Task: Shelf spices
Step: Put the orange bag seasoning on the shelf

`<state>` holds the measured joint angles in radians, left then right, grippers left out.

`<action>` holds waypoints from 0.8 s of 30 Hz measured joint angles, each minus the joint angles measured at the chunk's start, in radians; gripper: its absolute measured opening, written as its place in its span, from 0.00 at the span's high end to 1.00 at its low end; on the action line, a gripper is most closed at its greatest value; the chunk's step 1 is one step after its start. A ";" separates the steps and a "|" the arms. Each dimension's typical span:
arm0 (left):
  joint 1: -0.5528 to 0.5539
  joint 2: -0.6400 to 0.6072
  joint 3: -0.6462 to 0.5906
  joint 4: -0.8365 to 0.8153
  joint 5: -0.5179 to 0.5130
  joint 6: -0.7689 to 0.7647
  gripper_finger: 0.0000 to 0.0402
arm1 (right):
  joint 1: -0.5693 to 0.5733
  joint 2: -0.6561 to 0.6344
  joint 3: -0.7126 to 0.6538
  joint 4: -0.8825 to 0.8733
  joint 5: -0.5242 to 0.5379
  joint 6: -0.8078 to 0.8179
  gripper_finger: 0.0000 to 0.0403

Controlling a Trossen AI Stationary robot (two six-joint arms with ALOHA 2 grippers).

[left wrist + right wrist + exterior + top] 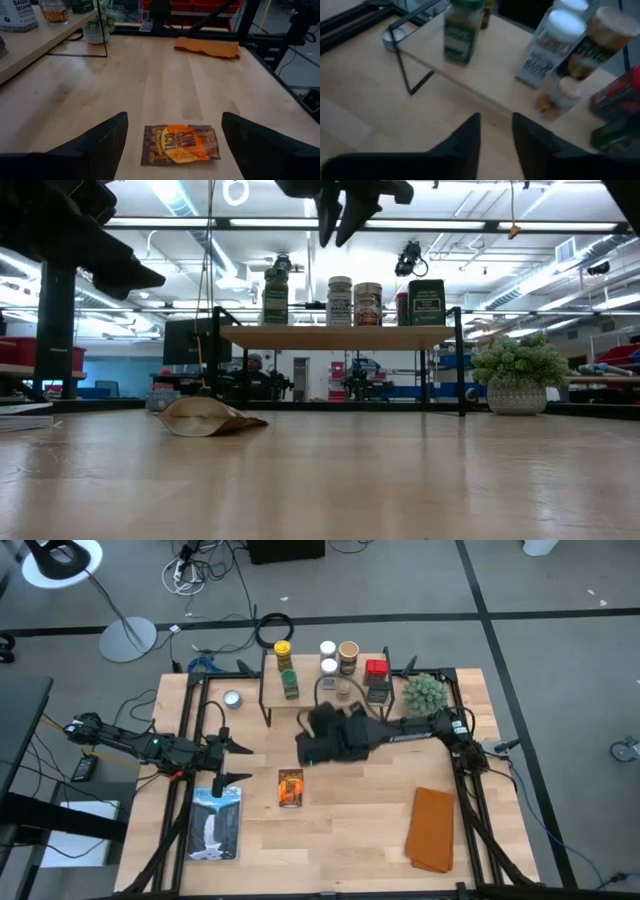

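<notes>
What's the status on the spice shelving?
Left claw open, hovering over the taco mix packet on the table. Right claw empty, jaws narrow, above the shelf front edge. Jars on shelf. Nothing blocking the packet.

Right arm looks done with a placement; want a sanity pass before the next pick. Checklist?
1. Right gripper empty: ok, its fingers stand slightly apart with nothing between them, above the table in front of the shelf.
2. Left gripper ready: ok, open, hovering by the taco packet.
3. Taco packet reachable: ok, it lies flat on bare table with nothing against it.
4. Free shelf space: ok, bare board beside the green-lid jar.
5. Small jar at the shelf's front edge upright: cannot tell.
</notes>
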<state>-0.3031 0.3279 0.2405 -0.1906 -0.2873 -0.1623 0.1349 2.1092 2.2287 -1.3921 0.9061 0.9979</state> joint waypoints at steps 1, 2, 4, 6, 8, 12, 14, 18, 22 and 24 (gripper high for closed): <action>0.000 0.000 0.000 -0.007 -0.003 0.000 0.18 | 0.017 -0.001 -0.028 0.020 0.016 0.028 0.74; 0.000 0.000 0.000 -0.014 -0.003 0.001 0.18 | 0.032 -0.001 -0.054 0.037 0.031 0.053 0.79; 0.000 0.000 0.000 -0.021 -0.004 0.001 0.18 | 0.059 -0.001 -0.112 0.100 0.060 0.086 0.88; 0.000 0.000 0.000 -0.022 -0.004 0.001 0.18 | 0.076 -0.002 -0.189 0.243 0.084 0.067 0.97; 0.000 0.000 0.000 -0.022 -0.004 0.001 0.18 | 0.087 0.000 -0.264 0.401 0.104 -0.016 0.98; 0.000 0.000 0.000 -0.020 -0.004 0.006 0.18 | 0.082 0.000 -0.405 0.771 0.122 -0.208 0.98; 0.000 0.000 0.000 -0.022 -0.004 0.006 0.18 | 0.072 0.000 -0.464 0.922 0.121 -0.297 0.99; 0.000 0.000 0.000 -0.023 -0.002 0.031 0.18 | 0.051 0.000 -0.518 1.128 0.094 -0.441 0.99; 0.000 -0.001 0.000 -0.023 -0.002 0.068 0.18 | 0.018 -0.001 -0.518 1.247 0.009 -0.576 0.99; 0.000 -0.001 0.000 -0.023 -0.002 0.077 0.18 | -0.009 -0.001 -0.518 1.304 -0.017 -0.649 1.00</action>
<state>-0.3031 0.3267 0.2405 -0.2134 -0.2893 -0.0852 0.1255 2.1078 1.7107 -0.0886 0.8887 0.3486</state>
